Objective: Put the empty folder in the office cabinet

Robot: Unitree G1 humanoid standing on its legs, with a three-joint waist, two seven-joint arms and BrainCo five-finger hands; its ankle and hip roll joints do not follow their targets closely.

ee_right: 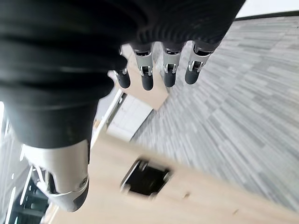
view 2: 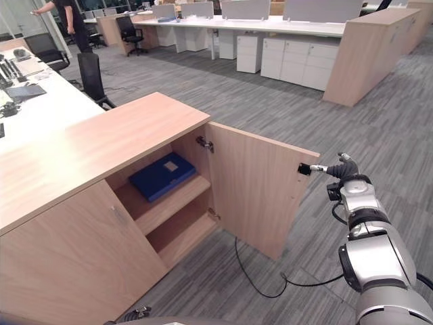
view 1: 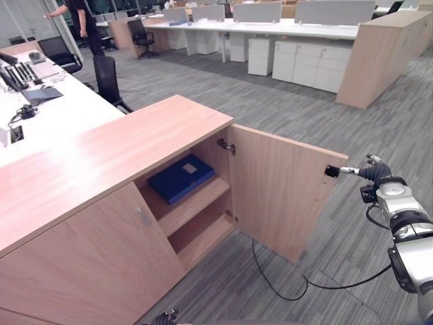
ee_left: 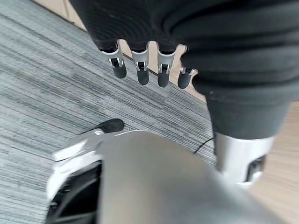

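While blue folder (view 1: 181, 177) lies on upper shelf of cabinet (view 1: 101, 152), door (view 1: 281, 189) stands open; right hand (view 2: 344, 166), fingers relaxed, empty, at door edge. Left hand (ee_left: 149, 70) slack, empty, near floor. Risk: careless push slams door or hand slips off edge.

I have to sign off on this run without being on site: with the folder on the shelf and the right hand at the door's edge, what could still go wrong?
The right hand touches only the edge of the open cabinet door, so a push could slip off. The blue folder lies near the shelf's front, but clear of the closing door.
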